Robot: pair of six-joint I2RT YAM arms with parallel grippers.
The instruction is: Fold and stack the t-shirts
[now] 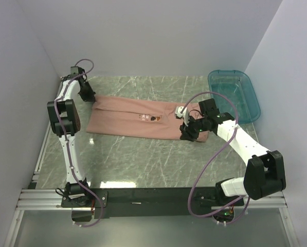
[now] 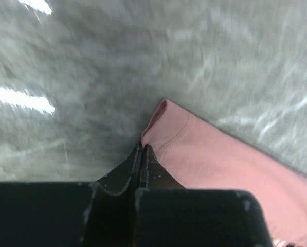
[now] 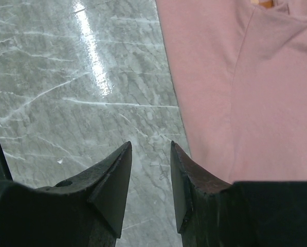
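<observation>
Fingers of the left gripper (image 2: pixel 142 148) are pressed together, black and tapering to a point. Their tips sit right at the rounded hem corner of the dusty salmon-pink short-sleeved cloth t-shirt (image 2: pixel 220 164). Whether any cloth is nipped between them cannot be told. Fingers of the right gripper (image 3: pixel 150 149) stand apart with nothing between them, over bare stone just beside the shirt's straight edge.

The shirt (image 1: pixel 127 121) lies flat as a long band across the middle of the glossy grey-green marble-patterned worktop (image 1: pixel 143 159). It is smooth and matte, with a small orange-brown print (image 1: pixel 152 118) near its centre. From above, the right arm's wrist covers the shirt's right end.

A translucent teal plastic tub (image 1: pixel 253 100), rectangular with rounded corners, stands close beside the shirt's right end, at the far right corner. A purple cable (image 1: pixel 209 162) loops above the worktop beside the right arm.
</observation>
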